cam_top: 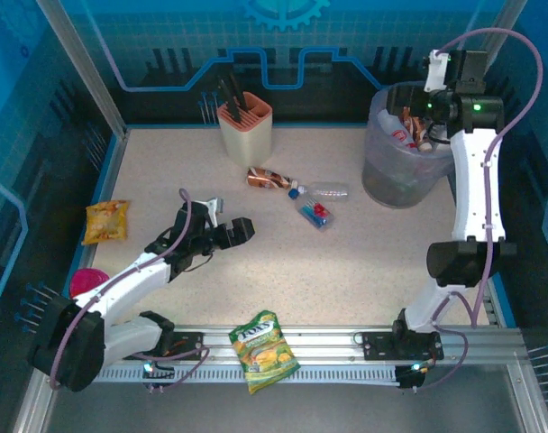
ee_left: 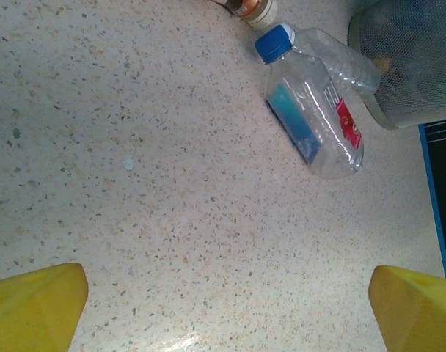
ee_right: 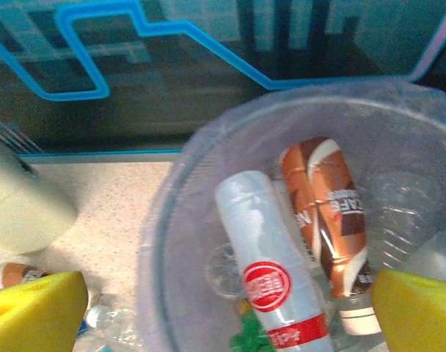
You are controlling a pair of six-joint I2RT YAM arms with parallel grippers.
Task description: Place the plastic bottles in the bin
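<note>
Speckled tabletop [ee_left: 135,191] bears a bottle [ee_left: 315,121] beyond the left pincer [ee_left: 227,301].

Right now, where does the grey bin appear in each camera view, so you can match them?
Top external: the bin stands far right, towards the back.
Left wrist: the bin is in the top right corner.
Right wrist: the bin, seen from above, sits centre right.
Shared landmark: the brown bottle lying on the table.

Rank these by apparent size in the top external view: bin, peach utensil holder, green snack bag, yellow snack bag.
1. bin
2. green snack bag and peach utensil holder: too alike to rank, and the bag lies nearer the camera.
3. yellow snack bag
</note>
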